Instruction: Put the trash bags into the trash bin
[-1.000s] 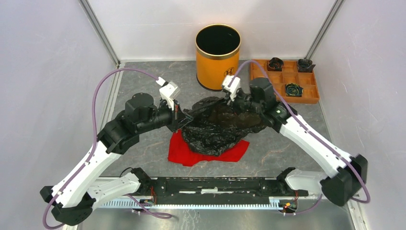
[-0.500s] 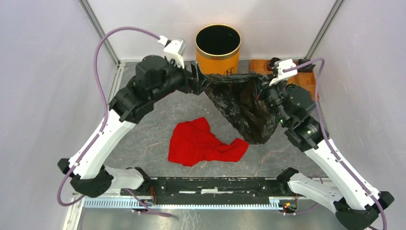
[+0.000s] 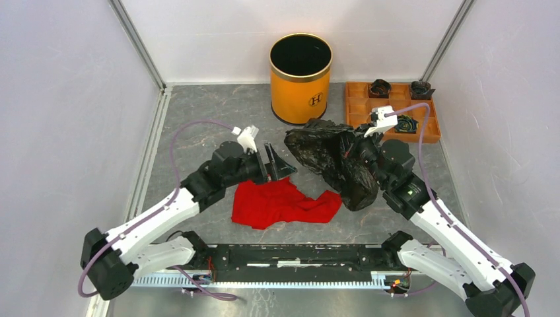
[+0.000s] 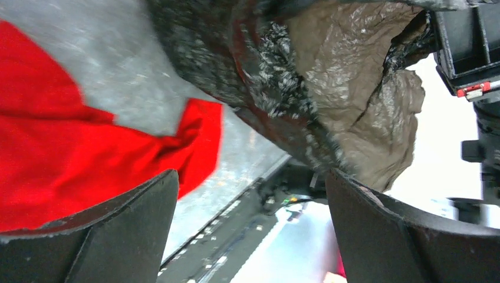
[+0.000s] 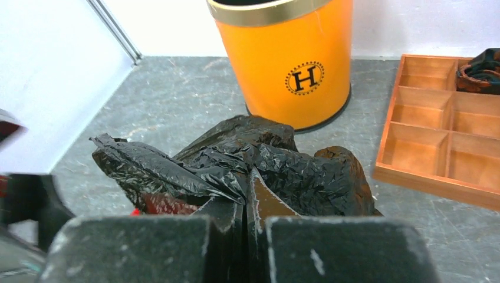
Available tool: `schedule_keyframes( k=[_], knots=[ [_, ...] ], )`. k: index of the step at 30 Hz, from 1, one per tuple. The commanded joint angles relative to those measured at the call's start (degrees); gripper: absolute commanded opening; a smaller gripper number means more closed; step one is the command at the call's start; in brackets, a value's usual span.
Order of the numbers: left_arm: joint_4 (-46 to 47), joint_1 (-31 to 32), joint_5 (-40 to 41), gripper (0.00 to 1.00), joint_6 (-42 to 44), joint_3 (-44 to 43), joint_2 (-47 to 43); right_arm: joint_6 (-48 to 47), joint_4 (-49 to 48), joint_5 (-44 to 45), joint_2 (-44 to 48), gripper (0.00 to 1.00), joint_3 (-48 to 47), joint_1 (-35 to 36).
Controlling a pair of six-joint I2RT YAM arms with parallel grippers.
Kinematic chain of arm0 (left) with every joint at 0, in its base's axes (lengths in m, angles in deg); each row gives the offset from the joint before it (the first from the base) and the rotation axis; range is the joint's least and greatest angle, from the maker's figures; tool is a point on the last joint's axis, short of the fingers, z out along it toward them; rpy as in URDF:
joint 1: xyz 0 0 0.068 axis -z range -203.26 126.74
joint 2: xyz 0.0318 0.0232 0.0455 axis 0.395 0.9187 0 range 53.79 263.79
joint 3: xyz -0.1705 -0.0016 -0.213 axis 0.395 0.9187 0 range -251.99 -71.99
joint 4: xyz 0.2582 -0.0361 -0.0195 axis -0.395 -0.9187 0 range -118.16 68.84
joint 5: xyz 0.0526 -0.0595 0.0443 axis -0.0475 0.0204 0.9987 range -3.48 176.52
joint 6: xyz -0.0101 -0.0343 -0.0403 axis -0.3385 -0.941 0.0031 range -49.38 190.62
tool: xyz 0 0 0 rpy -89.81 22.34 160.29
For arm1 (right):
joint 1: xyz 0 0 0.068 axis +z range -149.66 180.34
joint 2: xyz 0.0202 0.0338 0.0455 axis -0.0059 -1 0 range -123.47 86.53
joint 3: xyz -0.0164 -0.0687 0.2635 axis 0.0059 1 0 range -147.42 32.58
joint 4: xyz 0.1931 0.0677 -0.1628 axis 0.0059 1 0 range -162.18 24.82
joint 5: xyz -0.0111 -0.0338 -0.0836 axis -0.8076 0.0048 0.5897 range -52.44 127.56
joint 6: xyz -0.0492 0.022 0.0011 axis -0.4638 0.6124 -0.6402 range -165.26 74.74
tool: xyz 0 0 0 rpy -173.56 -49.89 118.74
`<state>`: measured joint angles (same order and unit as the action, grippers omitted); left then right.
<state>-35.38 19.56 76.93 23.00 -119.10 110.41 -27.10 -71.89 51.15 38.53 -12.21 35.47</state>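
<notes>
The crinkled black trash bag (image 3: 327,162) hangs bunched in front of the orange trash bin (image 3: 300,76), above the grey table. My right gripper (image 3: 353,153) is shut on a fold of it. In the right wrist view the bag (image 5: 236,159) spills out past the gripper (image 5: 247,194), and the bin (image 5: 289,59) with its "H" logo stands upright just beyond. My left gripper (image 3: 280,164) stands open just left of the bag, holding nothing. From the left wrist, the gripper (image 4: 253,206) gapes wide, with the bag (image 4: 330,76) ahead of it.
A red cloth (image 3: 284,205) lies flat on the table below the bag and the left gripper. An orange-brown compartment tray (image 3: 396,122) with small dark bundles sits at the back right. Pale walls close in the table on both sides.
The left gripper has opened, let go of the bag and dropped closer to the table. The bag, stretched between both grippers before, now hangs crumpled from the right gripper, which moved higher.
</notes>
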Motion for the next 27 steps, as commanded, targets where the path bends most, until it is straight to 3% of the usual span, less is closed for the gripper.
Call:
schedule_keyframes(
  k=[1, 10, 12, 15, 17, 23, 25, 27],
  knots=[
    [30.3, 0.3, -11.6, 1.00, -16.9, 4.6, 5.1, 4.9, -4.3, 0.2, 2.0, 0.00, -0.9, 0.0],
    [40.9, 4.6, -5.5, 0.99, -18.4, 4.2, 15.9, 7.5, -7.7, -2.0, 3.4, 0.01, -0.6, 0.0],
    [40.5, 4.6, -3.2, 0.87, -19.5, 4.6, 17.5, 7.6, -7.3, -1.9, 3.8, 0.00, -0.3, 0.1],
    [39.6, 4.5, -1.5, 0.47, -19.6, 6.0, 18.4, 7.1, -4.7, -1.2, 5.0, 0.01, 1.1, 0.1],
    [35.9, 4.5, 0.1, 0.28, -17.9, 7.9, 17.3, 5.6, -2.0, 0.1, 6.9, 0.01, 4.2, 0.1],
    [13.9, 3.2, 10.6, 0.12, -6.5, 12.6, 11.0, 2.4, 6.9, 10.5, 15.2, 0.01, 19.4, 0.0],
    [4.8, 0.9, 13.7, 0.03, 1.2, 7.0, 11.7, 1.5, 6.6, 10.7, 16.0, 0.01, 19.5, 0.0],
    [-3.4, -0.1, 15.6, 0.02, 8.7, -5.1, 14.7, -1.1, 4.1, 9.1, 14.4, 0.01, 15.5, 0.0]
  ],
)
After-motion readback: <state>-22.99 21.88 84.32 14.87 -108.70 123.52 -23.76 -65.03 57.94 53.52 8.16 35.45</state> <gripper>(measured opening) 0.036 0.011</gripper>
